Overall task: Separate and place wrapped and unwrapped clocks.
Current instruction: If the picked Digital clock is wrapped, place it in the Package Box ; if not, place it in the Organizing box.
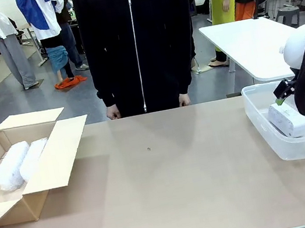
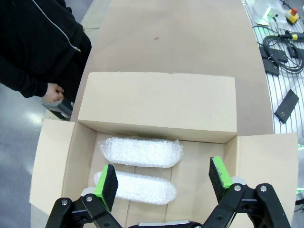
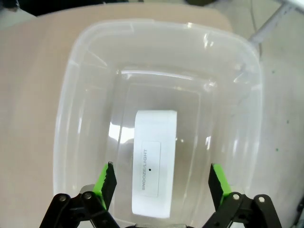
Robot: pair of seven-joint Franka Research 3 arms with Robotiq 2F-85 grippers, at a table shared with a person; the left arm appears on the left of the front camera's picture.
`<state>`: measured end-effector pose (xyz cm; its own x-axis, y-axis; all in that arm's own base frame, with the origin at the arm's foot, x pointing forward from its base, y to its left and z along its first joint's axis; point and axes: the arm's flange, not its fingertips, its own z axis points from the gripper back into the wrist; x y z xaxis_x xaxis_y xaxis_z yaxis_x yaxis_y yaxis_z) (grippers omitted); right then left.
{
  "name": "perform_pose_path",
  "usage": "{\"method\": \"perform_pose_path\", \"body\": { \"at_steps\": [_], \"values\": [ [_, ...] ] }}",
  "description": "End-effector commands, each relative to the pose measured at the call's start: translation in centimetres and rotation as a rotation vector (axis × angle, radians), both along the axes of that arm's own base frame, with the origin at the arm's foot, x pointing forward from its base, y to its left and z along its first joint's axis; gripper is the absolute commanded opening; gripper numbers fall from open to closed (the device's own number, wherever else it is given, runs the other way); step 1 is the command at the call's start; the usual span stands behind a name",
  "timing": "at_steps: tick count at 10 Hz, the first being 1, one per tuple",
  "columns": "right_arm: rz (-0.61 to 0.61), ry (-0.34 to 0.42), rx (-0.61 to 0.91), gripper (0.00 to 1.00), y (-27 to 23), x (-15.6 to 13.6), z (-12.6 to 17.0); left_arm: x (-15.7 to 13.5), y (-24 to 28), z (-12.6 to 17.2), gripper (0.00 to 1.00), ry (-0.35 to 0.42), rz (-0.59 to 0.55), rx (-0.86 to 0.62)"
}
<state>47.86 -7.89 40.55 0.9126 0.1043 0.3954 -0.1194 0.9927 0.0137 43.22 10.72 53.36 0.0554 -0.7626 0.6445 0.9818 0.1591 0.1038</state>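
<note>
Two bubble-wrapped clocks lie side by side in an open cardboard box; the front view has them at the table's left. My left gripper hangs open above the box, holding nothing. The bare white clock lies flat on the bottom of a clear plastic bin, its label facing up. My right gripper is open just above it, a finger on either side and apart from it. In the front view that clock sits in the bin under the right arm.
A person in a black zip jacket stands at the far edge, hands hanging at the table line. The box flaps spread outward. Cables and small black parts lie beyond the table's edge.
</note>
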Motion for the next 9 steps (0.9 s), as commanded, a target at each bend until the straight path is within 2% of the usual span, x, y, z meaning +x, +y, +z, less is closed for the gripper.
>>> {"method": "perform_pose_path", "body": {
  "at_steps": [1, 5, 9],
  "values": [
    [0.009, -0.007, -0.038, 1.00, 0.2, 0.0, 2.9, 0.0, 0.0, 0.0, 1.00, -0.008, -0.008, -0.012],
    [0.061, -0.010, -0.086, 1.00, 2.0, -0.1, 7.8, 0.0, 0.0, 0.0, 1.00, -0.008, -0.008, -0.012],
    [0.067, -0.024, -0.107, 1.00, 2.4, 0.0, 9.4, 0.0, 0.0, 0.0, 1.00, -0.008, -0.008, -0.012]
  ]
}}
